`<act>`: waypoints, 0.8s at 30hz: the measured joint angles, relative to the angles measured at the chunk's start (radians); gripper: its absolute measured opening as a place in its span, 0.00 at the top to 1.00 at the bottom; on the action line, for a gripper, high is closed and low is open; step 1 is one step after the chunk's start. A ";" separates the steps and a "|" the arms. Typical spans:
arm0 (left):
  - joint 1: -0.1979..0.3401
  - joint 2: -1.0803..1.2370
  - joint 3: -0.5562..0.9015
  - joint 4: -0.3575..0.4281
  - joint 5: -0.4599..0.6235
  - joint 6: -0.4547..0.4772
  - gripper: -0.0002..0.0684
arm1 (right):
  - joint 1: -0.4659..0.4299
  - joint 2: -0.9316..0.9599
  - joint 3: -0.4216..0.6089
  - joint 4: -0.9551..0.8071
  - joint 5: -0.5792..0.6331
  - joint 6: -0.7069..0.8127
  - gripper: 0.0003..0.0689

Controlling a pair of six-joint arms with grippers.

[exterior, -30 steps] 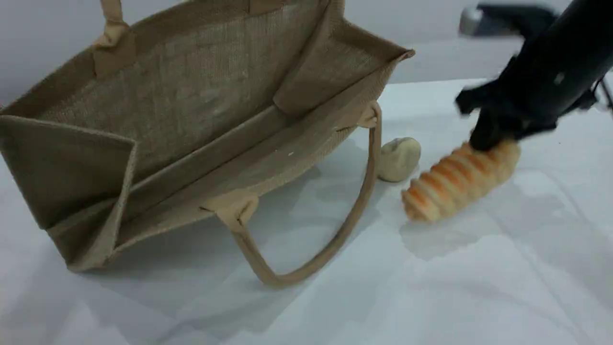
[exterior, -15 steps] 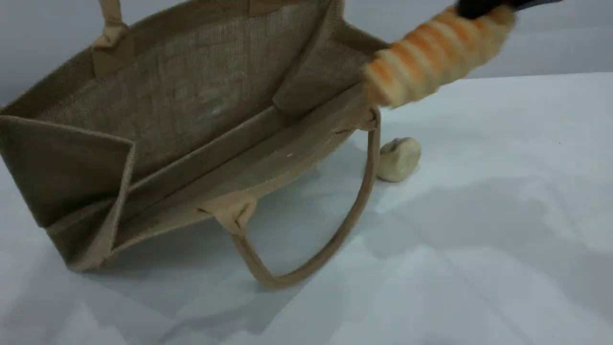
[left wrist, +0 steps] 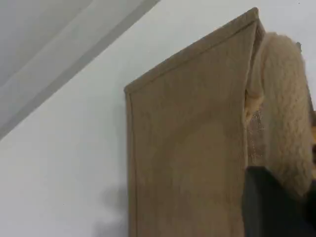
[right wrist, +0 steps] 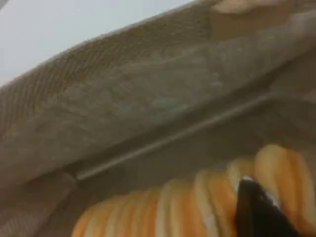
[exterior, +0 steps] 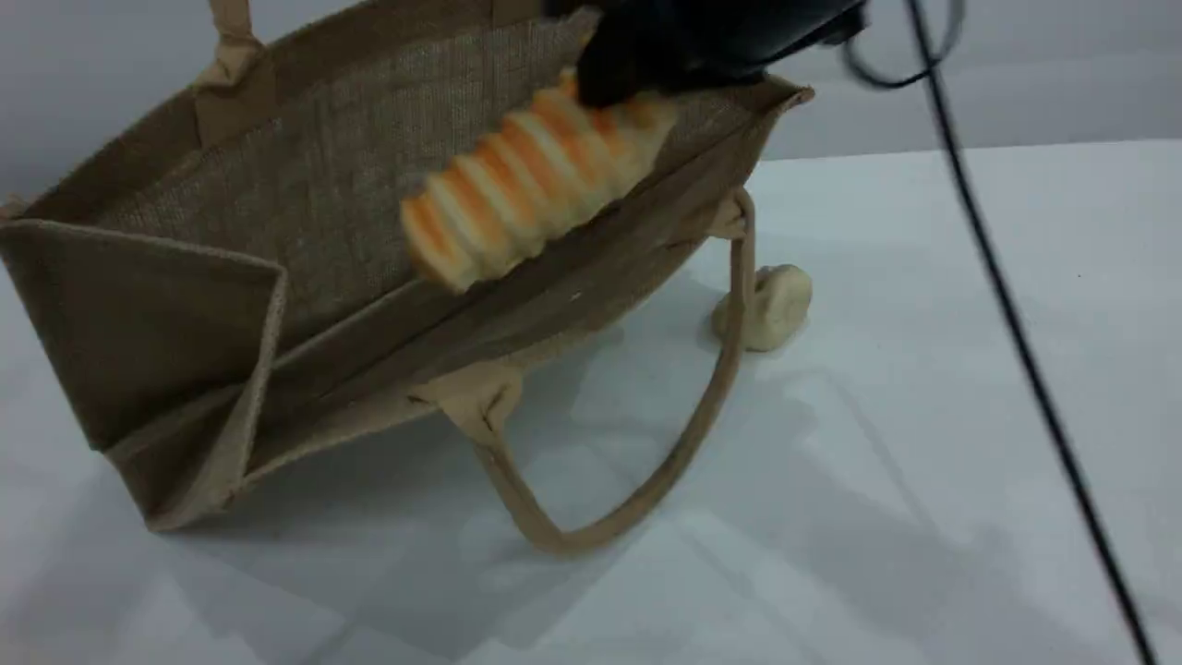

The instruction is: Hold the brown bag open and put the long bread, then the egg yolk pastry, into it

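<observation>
1 long bread in right pincer over brown bag

Right arm, black, enters scene view from twelve o'clock. Black right gripper clamped on striped orange-and-cream long bread at its one o'clock end. Black left gripper closed, at five o'clock corner of its wrist view, pinching padded tan rope handle of brown jute bag.

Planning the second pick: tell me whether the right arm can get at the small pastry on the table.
Probably yes, once free. The pastry lies in the open, only the bag handle crossing its left edge. But the right gripper is shut on the bread.
</observation>
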 joint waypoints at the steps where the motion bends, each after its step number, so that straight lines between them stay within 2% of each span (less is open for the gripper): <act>1: 0.000 0.000 0.000 0.000 0.000 0.000 0.88 | 0.010 0.024 -0.021 0.025 0.003 -0.029 0.89; 5: 0.000 0.000 0.000 0.000 0.000 0.000 0.88 | 0.021 0.104 -0.096 0.048 0.093 -0.106 0.89; 8: 0.000 0.000 0.000 0.002 0.000 0.000 0.88 | 0.021 0.128 -0.130 0.041 0.126 -0.109 0.83; 10: 0.000 0.000 0.000 0.009 0.000 0.000 0.88 | 0.021 0.122 -0.133 0.039 0.122 -0.117 0.75; 16: 0.000 0.000 0.000 0.009 0.000 0.000 0.88 | 0.021 0.102 -0.133 0.035 0.126 -0.151 0.34; 17: 0.000 0.000 0.000 0.010 0.000 0.000 0.88 | 0.021 0.098 -0.133 0.035 0.128 -0.151 0.30; 20: 0.000 0.000 0.000 0.010 -0.001 0.000 0.88 | 0.010 0.069 -0.132 0.010 0.134 -0.151 0.21; 24: 0.000 0.000 0.000 0.013 -0.001 0.000 0.88 | -0.059 -0.018 -0.131 -0.077 0.138 -0.111 0.18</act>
